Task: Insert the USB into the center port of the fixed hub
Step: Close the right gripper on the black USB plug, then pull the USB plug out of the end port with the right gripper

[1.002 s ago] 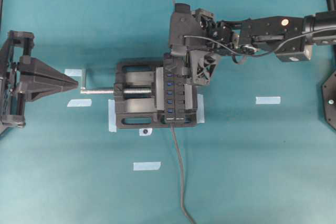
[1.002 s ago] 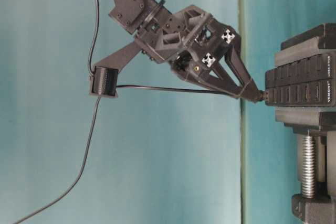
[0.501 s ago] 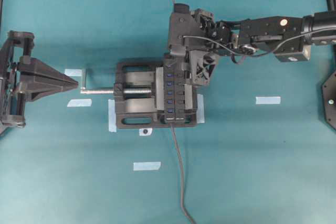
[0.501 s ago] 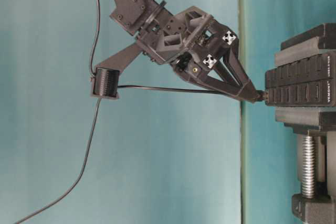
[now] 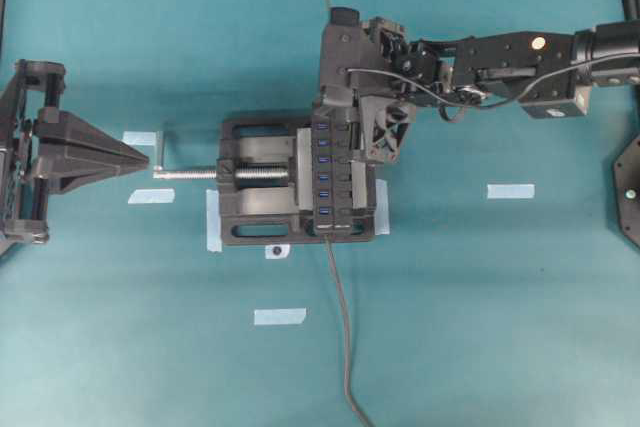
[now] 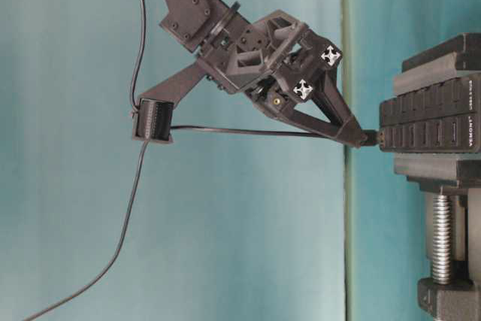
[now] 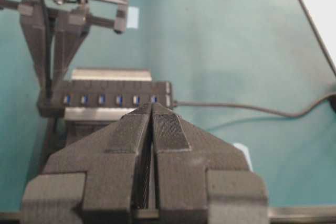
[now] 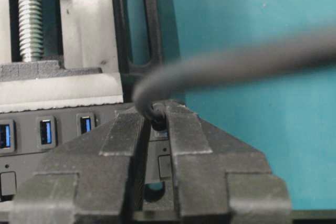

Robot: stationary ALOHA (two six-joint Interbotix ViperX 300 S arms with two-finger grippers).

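Note:
The fixed hub (image 5: 335, 182) is clamped in a black vise, its row of blue ports facing up. The center port (image 5: 323, 160) stands uncovered. The USB (image 8: 157, 121) sits at the hub's far end port. My right gripper (image 5: 336, 117) is above it, fingertips (image 8: 178, 124) pinched on the plug's sides. From the table-level view, the right gripper (image 6: 364, 138) meets the hub's (image 6: 428, 122) top face. The USB's thin cable (image 6: 248, 131) runs back to a clip on the arm. My left gripper (image 5: 148, 157) is shut and empty at the left, pointing at the vise handle.
The black vise (image 5: 250, 197) with a silver screw (image 5: 190, 174) holds the hub mid-table. The hub's own cable (image 5: 342, 327) trails toward the near edge. Pale tape marks (image 5: 510, 190) lie on the teal mat. The other arm's base (image 5: 630, 187) is at the right edge.
The right gripper's jaws are still closed on the USB plug. The arm has hardly shifted, and the left arm has not moved.

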